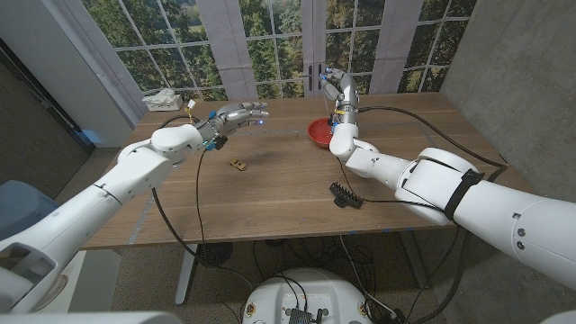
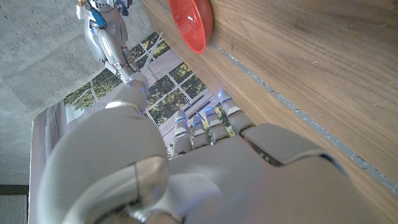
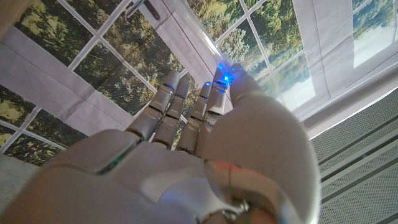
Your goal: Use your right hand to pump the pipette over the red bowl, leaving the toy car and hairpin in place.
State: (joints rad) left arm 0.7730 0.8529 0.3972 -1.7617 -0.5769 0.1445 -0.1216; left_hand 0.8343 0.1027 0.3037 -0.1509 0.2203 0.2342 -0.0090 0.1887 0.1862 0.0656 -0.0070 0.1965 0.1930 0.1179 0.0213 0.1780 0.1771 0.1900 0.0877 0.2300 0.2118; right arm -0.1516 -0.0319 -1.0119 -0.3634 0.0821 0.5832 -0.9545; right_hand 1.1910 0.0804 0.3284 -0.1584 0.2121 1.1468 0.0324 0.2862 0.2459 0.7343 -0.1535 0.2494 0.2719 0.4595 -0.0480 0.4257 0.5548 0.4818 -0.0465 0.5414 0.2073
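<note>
The work surface is a wooden table (image 1: 270, 184) with a pale line running across its top. A red bowl (image 1: 320, 133) sits on it near the far edge, a small toy car (image 1: 238, 164) lies near the middle, well apart from the bowl, and a dark comb-like hairpin (image 1: 346, 194) lies toward the near edge. A white object (image 1: 162, 99) rests at the far left corner.

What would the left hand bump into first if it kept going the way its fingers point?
Probably the right hand or wrist: the left hand hovers above the table, fingers aimed toward the red bowl. The bowl sits lower, so the hand would likely pass above it, though depth is unclear.
</note>
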